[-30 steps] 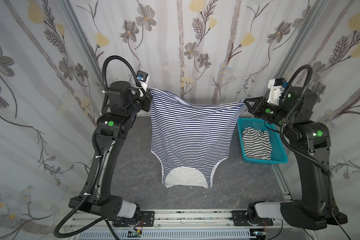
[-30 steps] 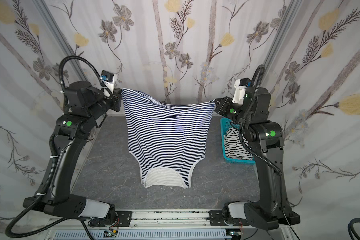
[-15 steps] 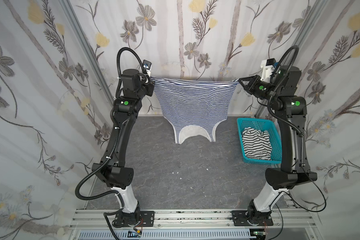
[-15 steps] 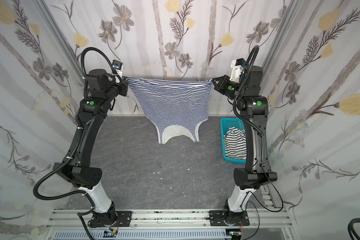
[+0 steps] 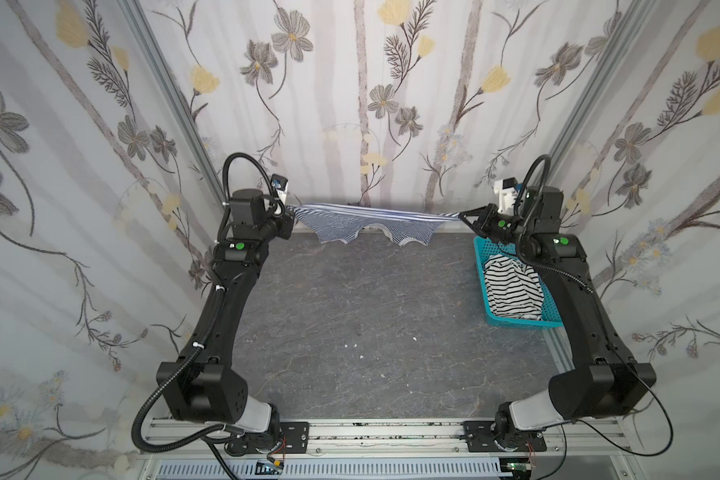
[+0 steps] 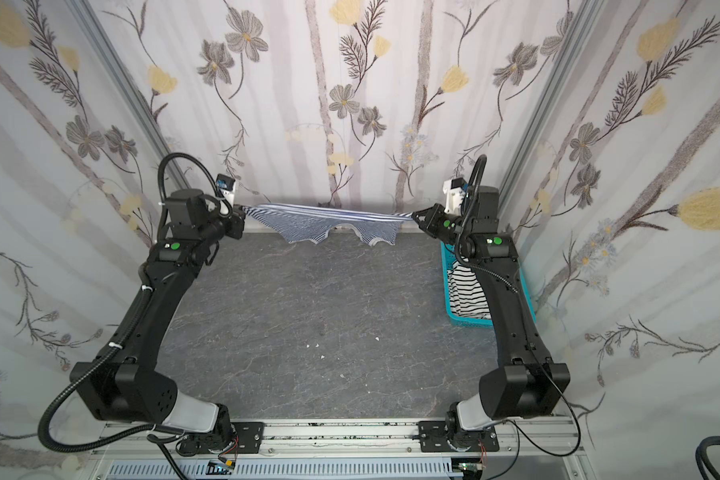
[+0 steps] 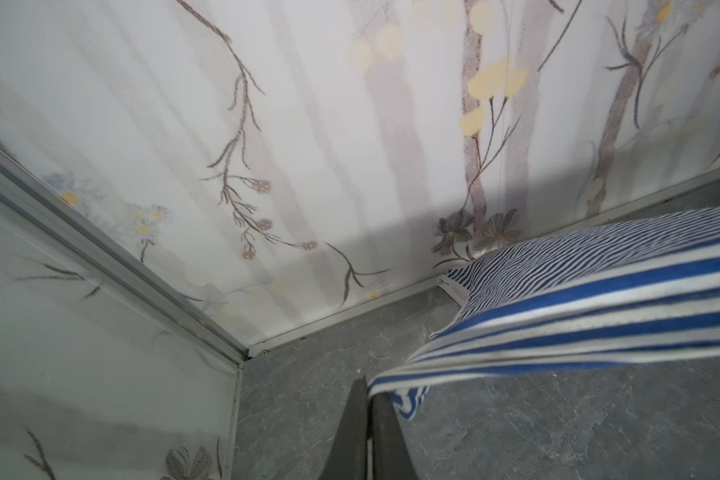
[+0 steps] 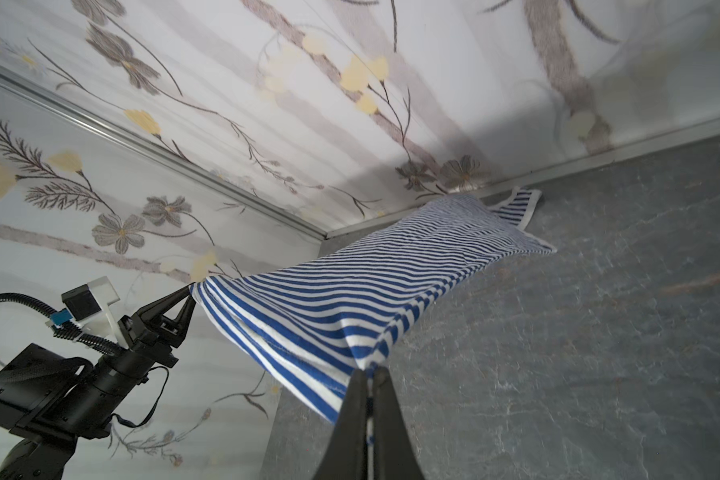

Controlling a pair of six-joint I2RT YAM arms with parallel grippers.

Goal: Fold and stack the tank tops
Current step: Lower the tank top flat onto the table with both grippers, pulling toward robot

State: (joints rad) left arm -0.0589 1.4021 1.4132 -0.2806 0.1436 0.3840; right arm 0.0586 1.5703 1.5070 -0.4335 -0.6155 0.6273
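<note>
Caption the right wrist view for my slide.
Left gripper and right gripper stretch the fine-striped tank top taut.

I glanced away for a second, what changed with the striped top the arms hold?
Both arms carried the finely navy-and-white striped tank top back toward the rear wall and down; it now hangs stretched low over the far edge of the grey table. The left gripper and right gripper stay shut on its corners. The white, black-striped top remains in the turquoise plastic basket.
</note>
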